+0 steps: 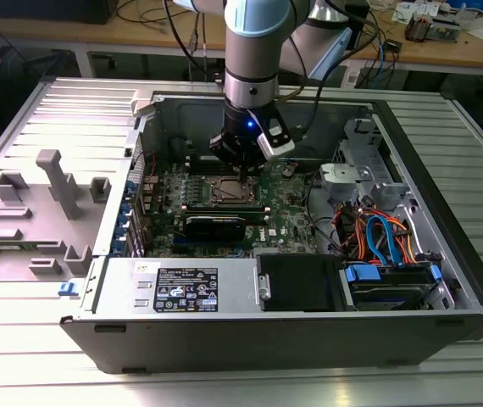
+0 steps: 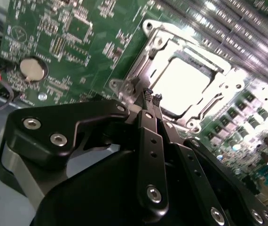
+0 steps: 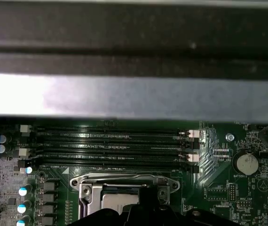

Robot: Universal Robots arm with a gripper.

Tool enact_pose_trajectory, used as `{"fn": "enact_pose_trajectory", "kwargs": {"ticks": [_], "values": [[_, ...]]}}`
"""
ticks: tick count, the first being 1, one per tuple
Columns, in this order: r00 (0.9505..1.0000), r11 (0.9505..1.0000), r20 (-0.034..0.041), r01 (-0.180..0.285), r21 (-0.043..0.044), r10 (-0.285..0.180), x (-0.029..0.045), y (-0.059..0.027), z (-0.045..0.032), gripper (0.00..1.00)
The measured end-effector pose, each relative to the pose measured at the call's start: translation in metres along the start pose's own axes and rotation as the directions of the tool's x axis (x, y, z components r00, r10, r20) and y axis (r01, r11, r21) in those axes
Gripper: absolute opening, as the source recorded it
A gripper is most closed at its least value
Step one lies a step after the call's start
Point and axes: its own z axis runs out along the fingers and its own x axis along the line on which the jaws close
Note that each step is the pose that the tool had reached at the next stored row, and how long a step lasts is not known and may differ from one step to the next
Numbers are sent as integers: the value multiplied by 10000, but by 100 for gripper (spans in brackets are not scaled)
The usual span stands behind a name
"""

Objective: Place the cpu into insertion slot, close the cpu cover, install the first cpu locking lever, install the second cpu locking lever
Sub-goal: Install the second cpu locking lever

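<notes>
Workbench clutter and cables ran along the back of the room; nearer, an open computer case [image 1: 445,280] lay on its side on a ribbed metal table [image 1: 47,373], its green board [image 1: 288,208] facing up. Grey plastic holders [image 1: 51,182] stood on the table at the exterior view's left, well apart from the work.

Arm came straight down into the case, with the gripper [image 1: 243,163] hanging just above the socket [image 1: 229,192] near the middle of the board. In the second wrist view the gripper [image 2: 152,100] had its fingers [image 2: 148,96] drawn nearly together, tips pointed at the socket's edge, nothing visible between them. Whether the tips touched metal I could not tell.

Chip [image 2: 183,85] lay flat inside the socket [image 2: 148,42], its bright top showing through the window of the metal cover frame [image 2: 221,87]; the cover looked lowered over it. In the first wrist view the chip [image 3: 117,201] and cover frame [image 3: 124,180] sat just beside the rows of long black memory slots [image 3: 108,146], with a coin battery [image 3: 245,163] off to one side.

Judgement: chip seated, cover down; the narrow fingertip posture at the socket's rim suited working a thin locking lever. Lever position not clear enough to call.
</notes>
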Motion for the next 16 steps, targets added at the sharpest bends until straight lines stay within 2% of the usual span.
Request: {"fn": "enact_pose_trajectory", "kwargs": {"ticks": [10,16], "values": [[10000,10000,-4,1,-1,-1,0,-27,-75,11],[10000,10000,-6,0,2,0,3,-126,-78,11]]}}
